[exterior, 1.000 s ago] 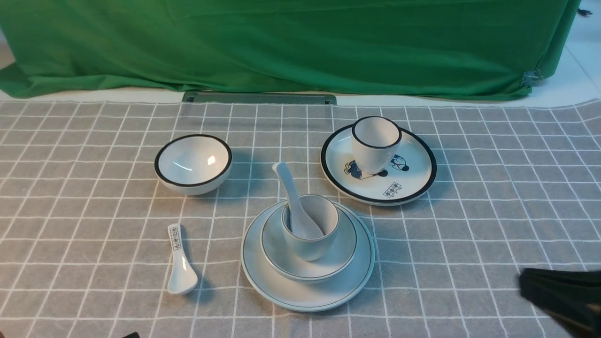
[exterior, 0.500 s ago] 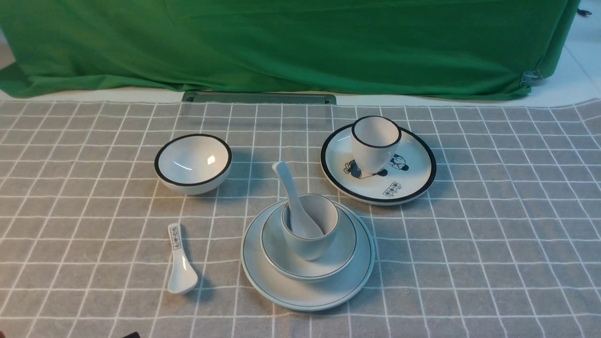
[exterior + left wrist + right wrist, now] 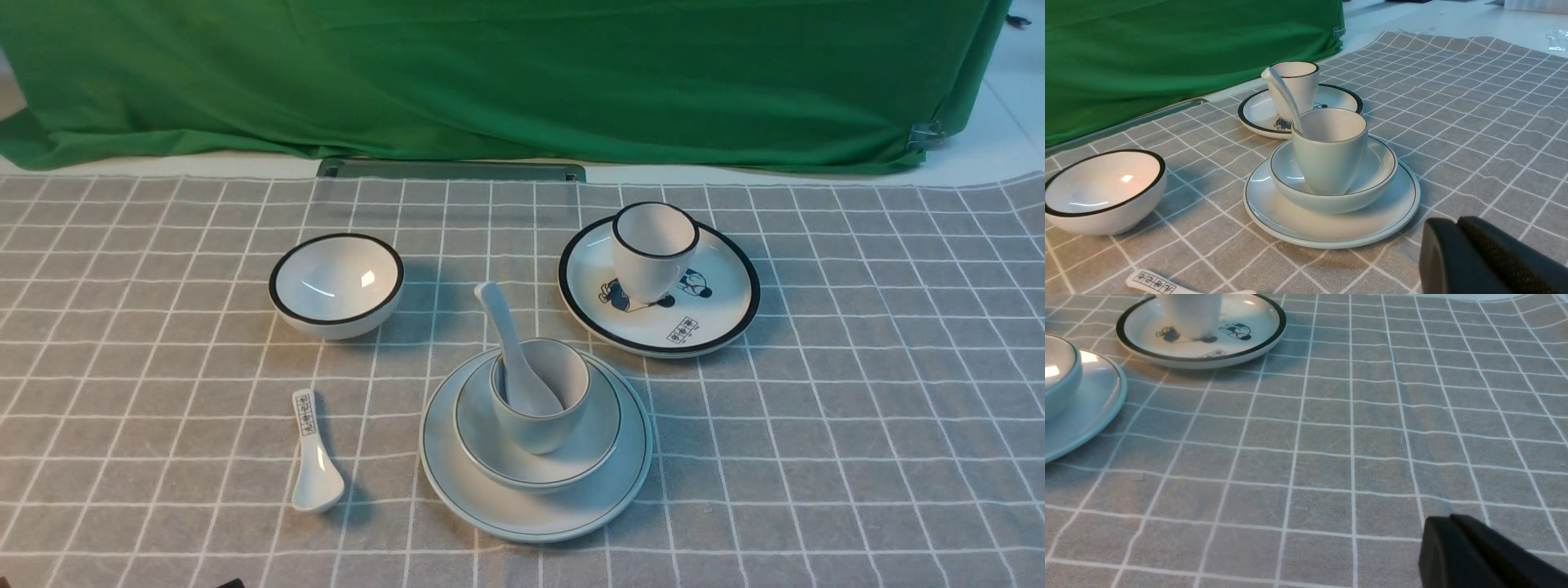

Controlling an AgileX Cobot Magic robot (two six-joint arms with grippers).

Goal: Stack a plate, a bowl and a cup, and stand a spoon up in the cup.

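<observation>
The pale blue-white plate (image 3: 535,513) lies on the cloth at front centre. The shallow bowl (image 3: 584,453) sits on it, and the blue-grey cup (image 3: 539,420) stands upright in the bowl. The plain white spoon (image 3: 506,339) stands in the cup, its handle leaning back and left. The stack also shows in the left wrist view: plate (image 3: 1331,228), bowl (image 3: 1376,175), cup (image 3: 1331,163), spoon (image 3: 1284,92). My left gripper (image 3: 1457,221) is shut and empty, apart from the plate. My right gripper (image 3: 1450,515) is shut and empty over bare cloth, to the right of the plate (image 3: 1094,412).
A black-rimmed white bowl (image 3: 336,286) stands at back left. A black-rimmed cartoon plate (image 3: 702,322) at back right holds a black-rimmed white cup (image 3: 653,249). A short spoon with printed handle (image 3: 312,457) lies at front left. A green cloth (image 3: 522,73) hangs behind.
The right arm's dark end, seen at the lower right of the front view a second ago, has drawn back out of that view. The dishes have not moved.
</observation>
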